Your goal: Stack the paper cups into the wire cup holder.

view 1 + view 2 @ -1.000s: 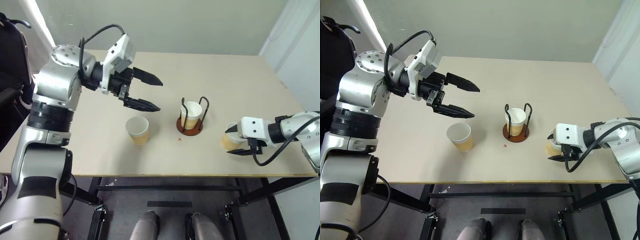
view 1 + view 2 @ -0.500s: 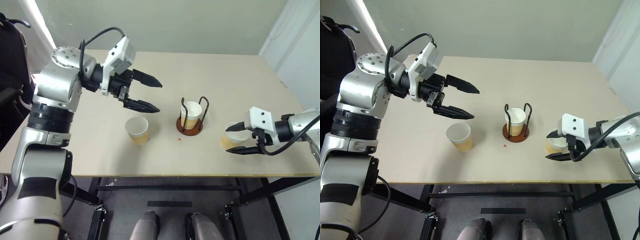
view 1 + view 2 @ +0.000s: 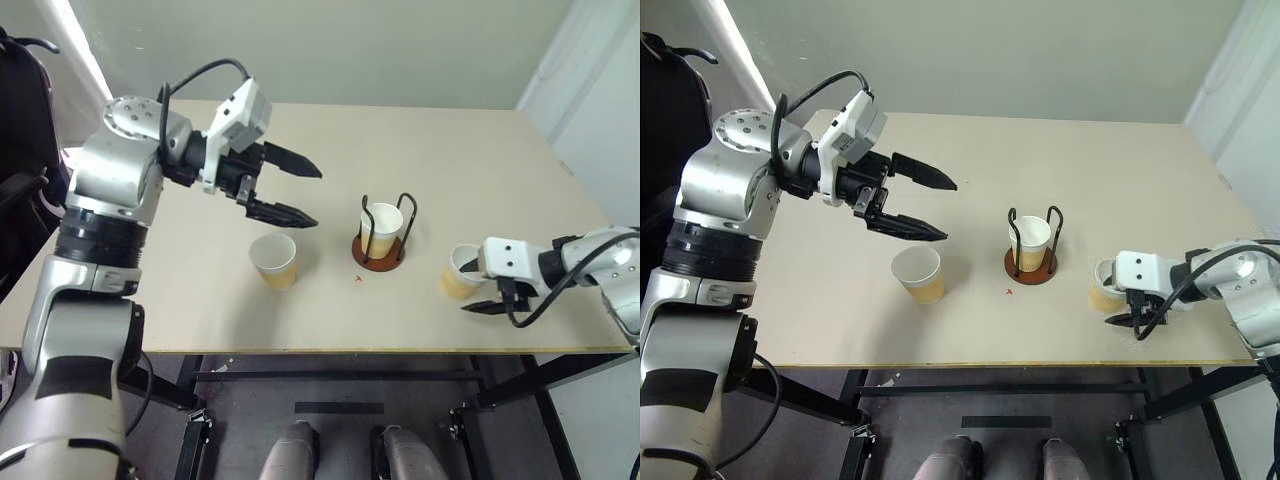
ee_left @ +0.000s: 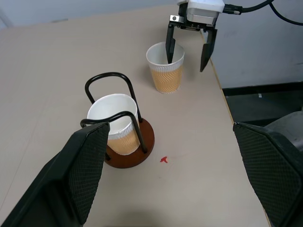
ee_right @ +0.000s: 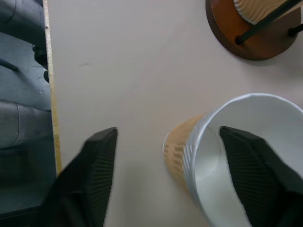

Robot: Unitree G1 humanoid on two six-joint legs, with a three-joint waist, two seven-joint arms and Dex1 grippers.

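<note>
- Shifted since a moment ago: right claw [image 4: 185, 65] now astride the wall of right cup [image 3: 460, 276], one finger inside, one outside; jaws apart, not yet pinching; pickup likely next.
- Left claw [image 3: 317, 197] wide, empty, above left cup [image 3: 275, 260].
- Third cup [image 3: 383, 222] seated in holder [image 3: 380, 262]; other two standing loose either side.
- Tapered ribbed tan paper, white rims; black wire loops, round rust-brown base.

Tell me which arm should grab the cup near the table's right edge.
Right. The right gripper already straddles that cup's wall, one finger inside; the left gripper hovers open above the far cup.
</note>
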